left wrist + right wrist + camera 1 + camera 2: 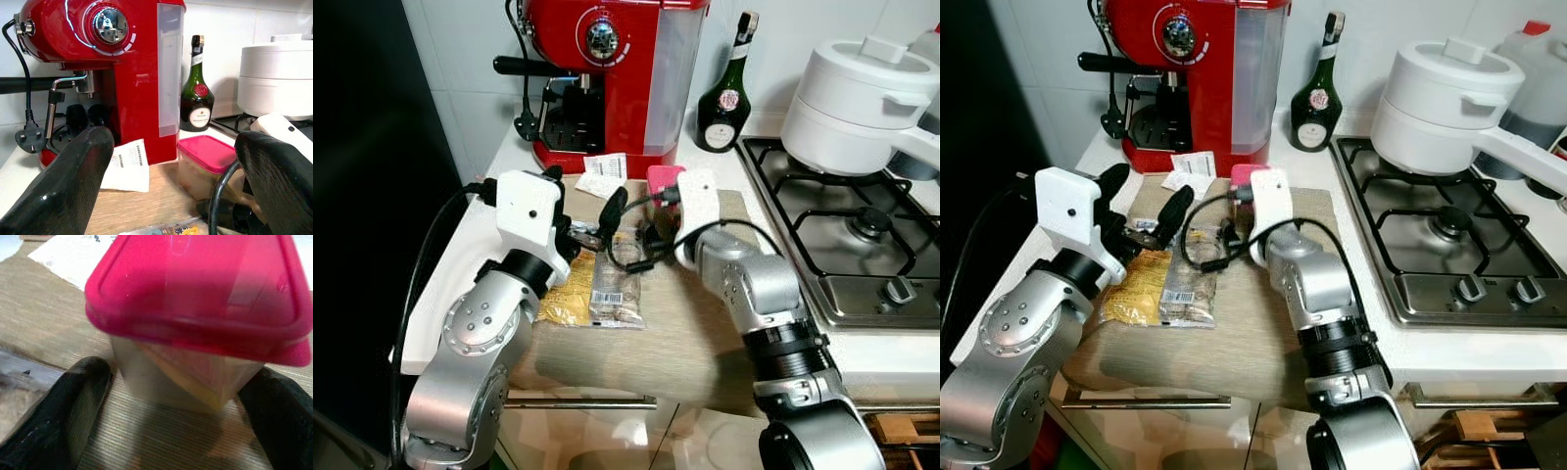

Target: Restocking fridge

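Both silver arms reach forward over the beige woven mat (675, 343) on the white desk (470, 245). The right tool (181, 396), fingers apart, straddles a clear plastic container with a pink lid (195, 308). The left tool (171, 186) hovers spread above two flat snack packets (592, 289).

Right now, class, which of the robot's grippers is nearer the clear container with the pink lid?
The right gripper: its open jaws straddle the clear container with the pink lid. The left gripper, also open, is farther back over the snack packets.
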`<state>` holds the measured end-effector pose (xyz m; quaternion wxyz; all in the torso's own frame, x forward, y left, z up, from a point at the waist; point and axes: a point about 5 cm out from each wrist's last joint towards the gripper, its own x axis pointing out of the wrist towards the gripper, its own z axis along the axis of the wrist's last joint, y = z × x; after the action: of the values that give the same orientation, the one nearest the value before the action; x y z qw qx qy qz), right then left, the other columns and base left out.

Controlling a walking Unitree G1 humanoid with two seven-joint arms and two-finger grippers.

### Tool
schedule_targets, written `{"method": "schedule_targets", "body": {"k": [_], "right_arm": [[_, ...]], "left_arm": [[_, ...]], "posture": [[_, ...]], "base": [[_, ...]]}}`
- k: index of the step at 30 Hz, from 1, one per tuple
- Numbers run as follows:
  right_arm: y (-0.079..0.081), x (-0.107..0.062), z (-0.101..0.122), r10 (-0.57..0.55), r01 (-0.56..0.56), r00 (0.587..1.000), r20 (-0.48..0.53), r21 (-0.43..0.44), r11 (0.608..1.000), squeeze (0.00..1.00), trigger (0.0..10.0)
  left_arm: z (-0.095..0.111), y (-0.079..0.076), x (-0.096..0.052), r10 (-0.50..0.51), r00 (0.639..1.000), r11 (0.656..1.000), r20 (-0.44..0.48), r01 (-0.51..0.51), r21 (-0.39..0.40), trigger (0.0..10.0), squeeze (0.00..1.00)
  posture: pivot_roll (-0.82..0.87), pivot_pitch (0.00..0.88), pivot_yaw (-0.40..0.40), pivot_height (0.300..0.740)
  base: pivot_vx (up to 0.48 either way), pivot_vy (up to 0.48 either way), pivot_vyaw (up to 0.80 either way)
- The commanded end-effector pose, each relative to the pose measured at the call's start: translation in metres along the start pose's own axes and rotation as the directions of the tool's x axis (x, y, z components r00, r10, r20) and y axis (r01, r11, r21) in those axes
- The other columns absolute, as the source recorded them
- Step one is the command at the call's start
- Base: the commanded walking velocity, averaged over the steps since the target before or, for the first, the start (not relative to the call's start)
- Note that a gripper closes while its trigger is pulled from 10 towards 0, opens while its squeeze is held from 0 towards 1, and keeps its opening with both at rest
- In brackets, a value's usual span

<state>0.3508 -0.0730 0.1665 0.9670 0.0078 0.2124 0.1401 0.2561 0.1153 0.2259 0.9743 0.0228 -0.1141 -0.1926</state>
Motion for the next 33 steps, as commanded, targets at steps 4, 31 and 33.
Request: {"method": "schedule_targets", "body": {"k": [4,31,33], "right_arm": [[-0.001,0.003,0.003,0.0,0.0,1.0,-0.009,0.003,1.0,0.0,10.0],[-0.006,0.018,0.005,-0.071,0.066,0.99,0.118,0.049,0.997,0.0,0.0],[-0.006,0.018,0.006,-0.078,0.072,0.988,0.133,0.048,0.996,0.0,0.0]], "left_arm": [[0.002,-0.001,0.0,0.0,1.0,1.0,0.007,0.0,-0.001,10.0,0.0],[-0.019,-0.027,-0.007,-0.262,0.955,0.955,-0.142,0.236,-0.178,10.0,0.0],[-0.021,-0.027,-0.008,-0.271,0.95,0.954,-0.157,0.243,-0.175,10.0,0.0]], "posture": [[0.03,0.0,-0.047,0.74],[0.04,0.0,-0.035,0.74],[0.04,0.0,-0.034,0.74]], "base": [[0.0,0.0,0.0],[0.0,0.0,0.0],[0.0,0.0,0.0]]}}
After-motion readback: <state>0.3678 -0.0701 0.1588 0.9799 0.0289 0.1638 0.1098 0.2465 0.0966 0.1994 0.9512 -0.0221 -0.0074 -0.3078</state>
